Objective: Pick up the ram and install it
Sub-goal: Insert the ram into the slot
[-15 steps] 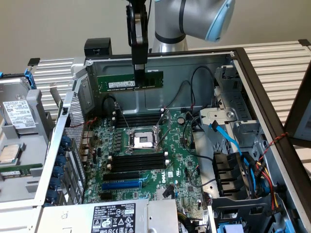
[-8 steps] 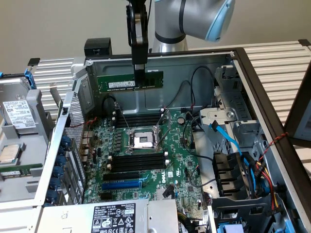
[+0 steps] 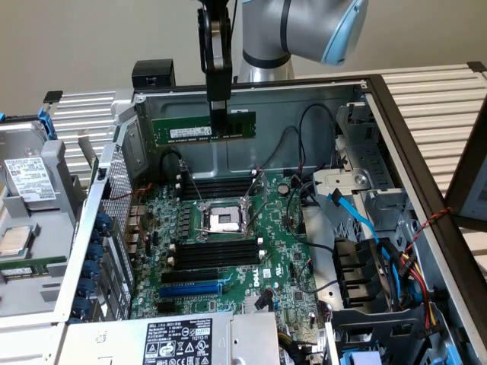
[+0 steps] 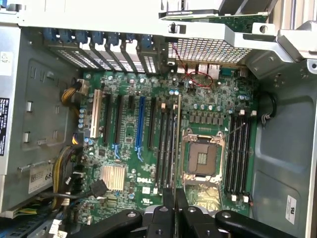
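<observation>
Open computer case (image 3: 402, 144) lying on its side, with the green motherboard (image 3: 243, 266) on its floor and the CPU socket (image 3: 223, 220) set between two banks of black memory slots (image 3: 217, 187). The arm (image 3: 304, 26) reaches in from above. Its gripper (image 3: 219, 122) is clamped on the ram (image 3: 186, 128), holding the stick level and on edge, raised well clear of the board over the slots; in the wrist view the ram (image 4: 177, 144) appears edge-on between the fingers (image 4: 168, 201).

Beige wall (image 3: 91, 38), white slatted surface (image 3: 434, 99)
</observation>
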Controlling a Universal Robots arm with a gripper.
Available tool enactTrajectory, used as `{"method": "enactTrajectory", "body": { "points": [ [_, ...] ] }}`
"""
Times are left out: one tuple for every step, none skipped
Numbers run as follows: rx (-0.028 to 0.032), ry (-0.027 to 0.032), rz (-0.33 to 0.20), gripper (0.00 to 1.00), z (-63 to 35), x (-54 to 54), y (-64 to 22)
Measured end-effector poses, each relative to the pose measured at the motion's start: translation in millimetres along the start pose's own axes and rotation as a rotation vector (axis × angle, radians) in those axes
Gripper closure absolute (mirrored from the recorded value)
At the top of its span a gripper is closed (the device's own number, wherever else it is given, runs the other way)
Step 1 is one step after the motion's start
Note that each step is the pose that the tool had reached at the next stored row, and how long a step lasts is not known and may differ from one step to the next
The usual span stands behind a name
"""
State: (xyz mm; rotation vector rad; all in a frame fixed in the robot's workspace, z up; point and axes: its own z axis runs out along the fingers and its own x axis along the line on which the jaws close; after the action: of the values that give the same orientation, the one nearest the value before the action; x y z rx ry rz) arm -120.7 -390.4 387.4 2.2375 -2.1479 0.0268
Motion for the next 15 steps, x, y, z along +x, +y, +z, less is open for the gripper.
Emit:
{"method": "enactTrajectory", "body": {
  "points": [
    [-0.0001,0.0001,0.001,0.87,1.7,0.0,0.0],
    [-0.0003,0.0004,0.002,0.87,3.5,-0.1,-0.1],
    [-0.0004,0.0002,0.005,0.87,5.3,-0.2,-0.1],
    [-0.0006,0.0000,0.010,0.87,7.2,-0.3,-0.1],
    [-0.0010,-0.0001,0.019,0.87,9.0,-0.4,-0.1],
    [-0.0015,-0.0002,0.030,0.87,10.7,-0.4,-0.2],
    [-0.0020,-0.0004,0.043,0.87,12.7,-0.5,-0.2],
    [-0.0024,-0.0006,0.054,0.87,14.5,-0.6,-0.3],
    [-0.0029,-0.0008,0.065,0.87,16.2,-0.6,-0.4],
    [-0.0032,-0.0010,0.076,0.87,18.2,-0.7,-0.4],
    [-0.0035,-0.0011,0.082,0.87,19.9,-0.8,-0.6],
    [-0.0037,-0.0011,0.087,0.87,21.7,-0.8,-0.8],
    [-0.0039,-0.0011,0.089,0.87,23.6,-0.9,-1.3],
    [-0.0039,-0.0012,0.090,0.87,25.4,-0.9,-1.8],
    [-0.0040,-0.0011,0.091,0.87,27.1,-1.0,-2.3]
  ]
}}
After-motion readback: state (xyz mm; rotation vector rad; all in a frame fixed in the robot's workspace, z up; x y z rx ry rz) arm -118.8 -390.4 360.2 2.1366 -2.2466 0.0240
